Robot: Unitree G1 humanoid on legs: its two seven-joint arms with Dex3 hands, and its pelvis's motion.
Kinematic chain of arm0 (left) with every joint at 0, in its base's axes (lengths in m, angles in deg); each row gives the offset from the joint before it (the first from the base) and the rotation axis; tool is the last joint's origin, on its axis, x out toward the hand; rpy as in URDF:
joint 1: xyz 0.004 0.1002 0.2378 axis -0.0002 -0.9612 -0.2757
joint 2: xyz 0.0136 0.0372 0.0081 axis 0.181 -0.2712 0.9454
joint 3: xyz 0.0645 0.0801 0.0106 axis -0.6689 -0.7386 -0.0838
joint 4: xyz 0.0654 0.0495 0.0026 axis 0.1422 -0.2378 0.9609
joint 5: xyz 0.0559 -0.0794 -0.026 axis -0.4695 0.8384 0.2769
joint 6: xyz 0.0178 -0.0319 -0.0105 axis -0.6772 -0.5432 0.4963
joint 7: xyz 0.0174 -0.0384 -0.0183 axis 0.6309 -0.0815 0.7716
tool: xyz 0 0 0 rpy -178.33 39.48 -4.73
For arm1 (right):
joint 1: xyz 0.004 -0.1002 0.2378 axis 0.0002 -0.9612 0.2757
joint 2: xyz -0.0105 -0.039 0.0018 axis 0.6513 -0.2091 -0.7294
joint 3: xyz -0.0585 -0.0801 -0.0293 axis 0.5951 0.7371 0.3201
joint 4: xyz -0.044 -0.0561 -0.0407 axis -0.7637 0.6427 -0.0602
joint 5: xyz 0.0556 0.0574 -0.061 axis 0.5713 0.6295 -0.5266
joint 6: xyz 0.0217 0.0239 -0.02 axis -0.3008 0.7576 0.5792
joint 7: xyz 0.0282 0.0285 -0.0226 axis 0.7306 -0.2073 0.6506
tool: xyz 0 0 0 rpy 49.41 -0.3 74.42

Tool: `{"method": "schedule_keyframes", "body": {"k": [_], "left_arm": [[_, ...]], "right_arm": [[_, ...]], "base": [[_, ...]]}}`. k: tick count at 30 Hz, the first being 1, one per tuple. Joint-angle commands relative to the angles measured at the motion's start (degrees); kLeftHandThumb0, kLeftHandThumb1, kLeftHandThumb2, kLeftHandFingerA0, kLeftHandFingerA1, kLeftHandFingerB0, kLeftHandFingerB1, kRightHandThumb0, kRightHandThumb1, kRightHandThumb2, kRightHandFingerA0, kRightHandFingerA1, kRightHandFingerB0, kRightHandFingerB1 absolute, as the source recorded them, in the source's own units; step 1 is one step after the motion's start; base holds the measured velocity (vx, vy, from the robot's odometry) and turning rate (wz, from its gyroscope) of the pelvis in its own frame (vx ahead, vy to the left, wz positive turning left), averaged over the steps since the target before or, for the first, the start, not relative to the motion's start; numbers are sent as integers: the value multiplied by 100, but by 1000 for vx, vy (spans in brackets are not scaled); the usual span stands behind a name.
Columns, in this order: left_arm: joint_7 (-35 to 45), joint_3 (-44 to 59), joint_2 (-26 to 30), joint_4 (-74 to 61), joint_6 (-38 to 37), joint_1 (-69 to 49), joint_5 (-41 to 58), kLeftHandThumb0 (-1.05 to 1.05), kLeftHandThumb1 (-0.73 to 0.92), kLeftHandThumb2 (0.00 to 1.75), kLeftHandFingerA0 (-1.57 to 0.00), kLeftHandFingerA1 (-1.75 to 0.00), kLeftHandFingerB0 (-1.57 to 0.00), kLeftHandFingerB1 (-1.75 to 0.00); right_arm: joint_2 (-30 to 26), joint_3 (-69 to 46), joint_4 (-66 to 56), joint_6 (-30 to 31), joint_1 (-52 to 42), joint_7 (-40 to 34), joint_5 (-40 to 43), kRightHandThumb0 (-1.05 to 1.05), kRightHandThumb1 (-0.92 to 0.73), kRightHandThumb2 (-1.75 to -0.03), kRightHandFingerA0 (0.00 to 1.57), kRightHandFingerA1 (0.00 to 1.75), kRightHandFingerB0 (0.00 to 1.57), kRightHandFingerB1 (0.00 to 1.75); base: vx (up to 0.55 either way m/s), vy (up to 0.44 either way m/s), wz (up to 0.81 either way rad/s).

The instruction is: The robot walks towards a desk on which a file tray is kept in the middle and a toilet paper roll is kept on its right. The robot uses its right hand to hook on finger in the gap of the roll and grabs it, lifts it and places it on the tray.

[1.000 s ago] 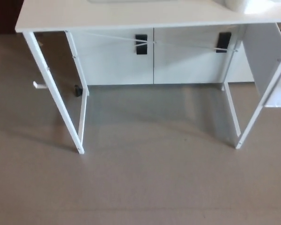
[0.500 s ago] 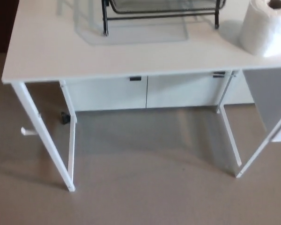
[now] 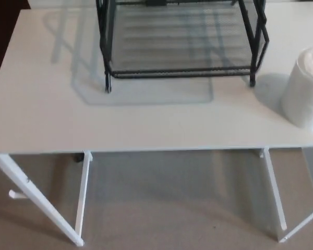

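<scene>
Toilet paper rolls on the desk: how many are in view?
1. The toilet paper roll stands at the right of the desk, just right of the file tray, partly cut by the picture's edge. More could lie beyond the frame.

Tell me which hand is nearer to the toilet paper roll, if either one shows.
Neither hand shows, so I cannot tell. The roll stands at the right of the desk, beside the tray; probably the right hand.
</scene>
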Motion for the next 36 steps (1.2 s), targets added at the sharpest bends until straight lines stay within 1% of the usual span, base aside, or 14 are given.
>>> {"method": "schedule_keyframes", "body": {"k": [1,5,6,7,15,16,18,19,28,30,31,32,33,36], "left_arm": [[-32,41,36,209,-274,72,6,-93,92,116,0,-5,0,0],[-53,114,23,356,-319,91,47,-93,90,115,0,-5,0,0],[-63,146,10,212,-186,35,80,-91,89,114,0,-7,0,-2],[-138,86,24,249,-205,57,-10,-85,85,115,0,-13,0,-8],[-94,97,-5,-100,-81,-112,26,-86,87,116,0,-13,0,-8],[-52,131,-16,-98,-109,-125,73,-90,88,116,0,-9,0,-4],[-10,141,-10,44,-222,-95,86,-91,88,116,0,-8,0,-4],[-14,145,-11,51,-212,-86,89,-90,89,116,0,-9,0,-4],[-80,242,-69,-87,-57,-112,148,-92,89,115,0,-7,0,-2],[-76,197,-67,-194,-77,-171,91,-89,88,116,0,-10,0,-5],[-127,181,-55,-189,7,-125,60,-85,87,116,0,-13,0,-8],[-104,166,-49,-221,-1,-126,54,-85,87,116,0,-13,0,-8],[-119,158,-46,-168,-38,-105,37,-87,86,116,0,-14,0,-8],[-88,192,-49,-26,-197,-50,68,-89,88,116,0,-11,0,-5]], "right_arm": [[-144,29,234,-2,95,15,-51,-45,-53,-56,8,35,5,25],[-190,100,163,34,73,69,-79,-46,-55,-56,9,35,4,25],[-229,256,89,-47,19,10,-243,-48,-37,-78,1,46,0,32],[-274,319,178,-148,24,93,-271,-50,-55,-56,10,35,5,25],[-109,-117,406,4,223,-38,114,-45,-53,-56,6,36,4,25],[-122,35,332,-129,183,-152,-85,-43,-36,-80,1,47,0,35],[-272,301,247,-102,128,-13,-270,-51,-38,-80,0,46,0,30],[-279,286,335,-106,177,-21,-243,-51,-54,-56,10,37,5,23],[-278,0,452,-27,218,114,52,-42,-52,-59,5,36,4,19],[-318,110,473,22,239,50,-72,-53,-51,-64,9,41,7,19],[-283,32,563,-82,281,17,-16,-48,-36,-78,0,41,0,29],[-274,13,590,-84,314,-12,-6,-48,-36,-78,0,41,0,29],[-262,-17,623,-92,339,-34,9,-44,-54,-57,1,34,4,25],[-234,85,522,-251,306,-135,-141,-49,-52,-67,5,37,6,19]], "base": [[287,-23,-13],[291,30,-21],[301,165,-21],[358,276,-2],[244,161,-4],[99,-1,6],[47,-19,2],[95,-47,4],[106,-128,0],[45,-1,-10],[40,50,-10],[23,77,-8],[38,108,-6],[46,169,-7]]}}
